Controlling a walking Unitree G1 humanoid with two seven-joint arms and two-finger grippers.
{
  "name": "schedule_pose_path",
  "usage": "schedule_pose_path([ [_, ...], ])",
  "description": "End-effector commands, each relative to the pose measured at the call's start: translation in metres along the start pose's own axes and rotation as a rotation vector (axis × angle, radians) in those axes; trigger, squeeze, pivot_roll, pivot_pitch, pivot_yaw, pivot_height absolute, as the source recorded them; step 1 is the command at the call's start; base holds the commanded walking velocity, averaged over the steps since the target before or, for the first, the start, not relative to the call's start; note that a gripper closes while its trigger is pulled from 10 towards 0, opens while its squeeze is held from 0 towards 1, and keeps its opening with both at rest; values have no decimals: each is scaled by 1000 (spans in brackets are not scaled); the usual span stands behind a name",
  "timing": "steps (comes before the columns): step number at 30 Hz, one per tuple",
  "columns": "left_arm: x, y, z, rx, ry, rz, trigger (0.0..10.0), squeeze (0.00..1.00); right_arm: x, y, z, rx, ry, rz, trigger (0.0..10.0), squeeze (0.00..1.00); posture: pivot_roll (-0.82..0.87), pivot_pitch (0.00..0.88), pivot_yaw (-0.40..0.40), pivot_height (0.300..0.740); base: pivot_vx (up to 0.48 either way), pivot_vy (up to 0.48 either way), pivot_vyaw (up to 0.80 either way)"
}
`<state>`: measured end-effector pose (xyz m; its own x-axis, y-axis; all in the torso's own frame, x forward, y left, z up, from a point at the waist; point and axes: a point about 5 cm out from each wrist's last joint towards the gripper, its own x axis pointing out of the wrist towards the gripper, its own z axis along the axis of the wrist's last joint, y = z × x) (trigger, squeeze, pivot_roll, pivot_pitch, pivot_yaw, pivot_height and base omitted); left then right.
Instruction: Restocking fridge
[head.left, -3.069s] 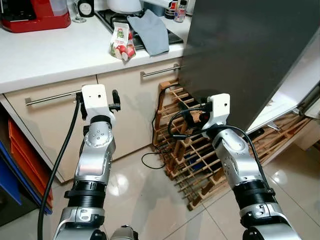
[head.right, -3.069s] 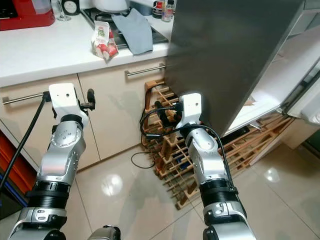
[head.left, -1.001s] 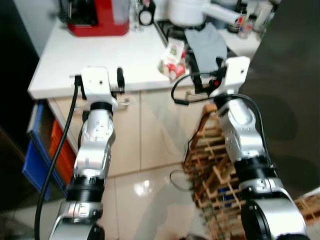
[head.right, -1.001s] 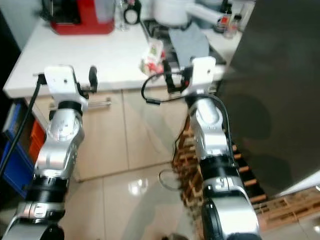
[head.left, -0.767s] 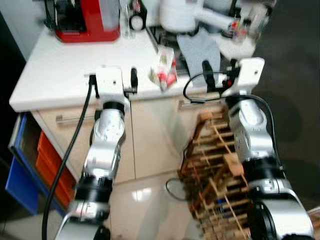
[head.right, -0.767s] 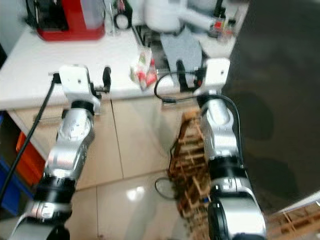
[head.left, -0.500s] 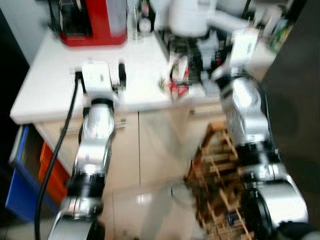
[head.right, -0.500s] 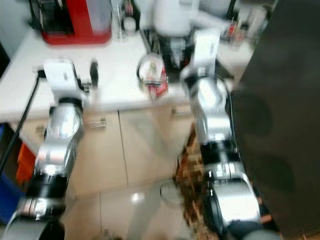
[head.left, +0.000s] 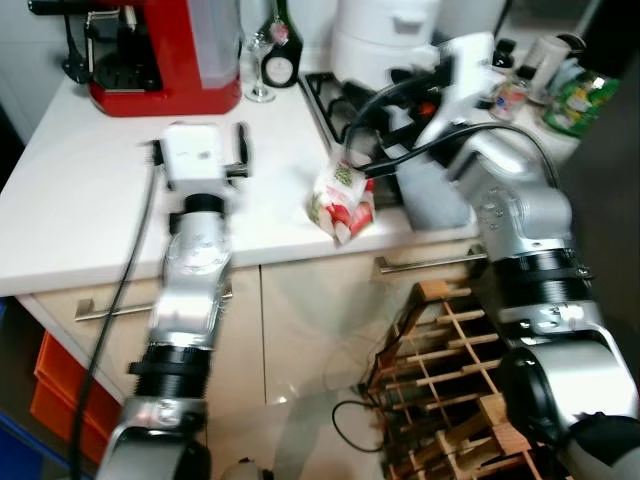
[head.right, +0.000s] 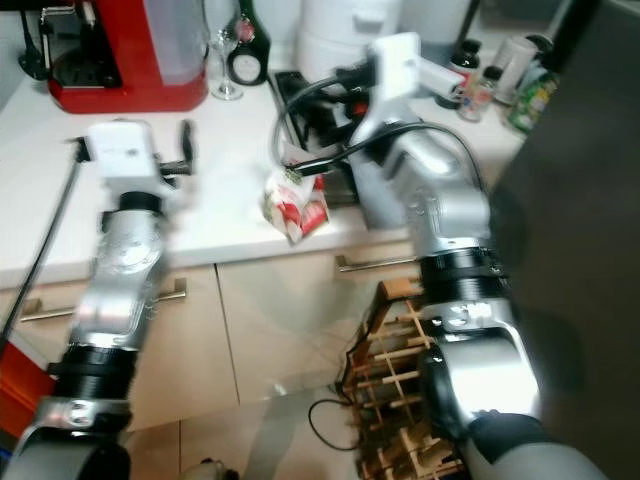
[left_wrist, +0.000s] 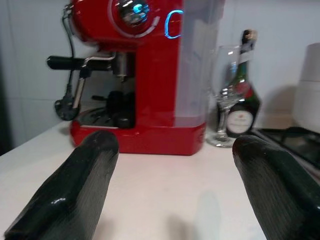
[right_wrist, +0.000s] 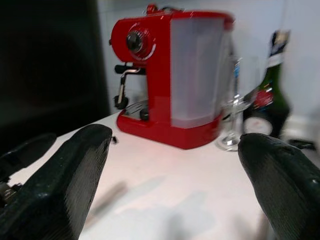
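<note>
The red-and-white crumpled snack pouch (head.left: 342, 202) for the fridge lies near the white worktop (head.left: 90, 210) edge. Both arms are raised over it, left pincer (left_wrist: 175, 195) and right pincer (right_wrist: 180, 185) spread wide and empty, seemingly readying a grab

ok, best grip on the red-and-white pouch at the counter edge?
Take the pouch across its crimped top end, coming from above. It leans tilted near the counter edge, bulging low and flat at the top, so the right end effector, open and nearer, could pinch the narrow seam.
</note>
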<state>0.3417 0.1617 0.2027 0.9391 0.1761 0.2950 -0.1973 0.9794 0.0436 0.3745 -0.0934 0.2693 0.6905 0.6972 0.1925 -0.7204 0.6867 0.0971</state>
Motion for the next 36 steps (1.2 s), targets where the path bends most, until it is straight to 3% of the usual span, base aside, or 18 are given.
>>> schedule_pose_path([
  [1, -2, -12, 1, -28, 1, -39, 10000, 0, -6, -6, 6, 7, -1, -26, 10000, 0, -10, 0, -47, 740, 0, 0, 0],
  [16, -5, -12, 1, -30, 3, -60, 10000, 0, -1, -6, -23, 122, 170, -75, 10000, 0, 11, 0, -63, 740, 0, 0, 0],
  [22, -6, -13, -1, -26, 8, -72, 10000, 0, -4, -14, -49, 101, 269, -154, 10000, 0, 20, 0, -79, 740, 0, 0, 0],
  [36, -8, -12, -4, -23, 19, -67, 10000, 0, 5, -19, -70, 107, 324, -207, 10000, 0, 37, 0, -87, 740, 0, 0, 0],
])
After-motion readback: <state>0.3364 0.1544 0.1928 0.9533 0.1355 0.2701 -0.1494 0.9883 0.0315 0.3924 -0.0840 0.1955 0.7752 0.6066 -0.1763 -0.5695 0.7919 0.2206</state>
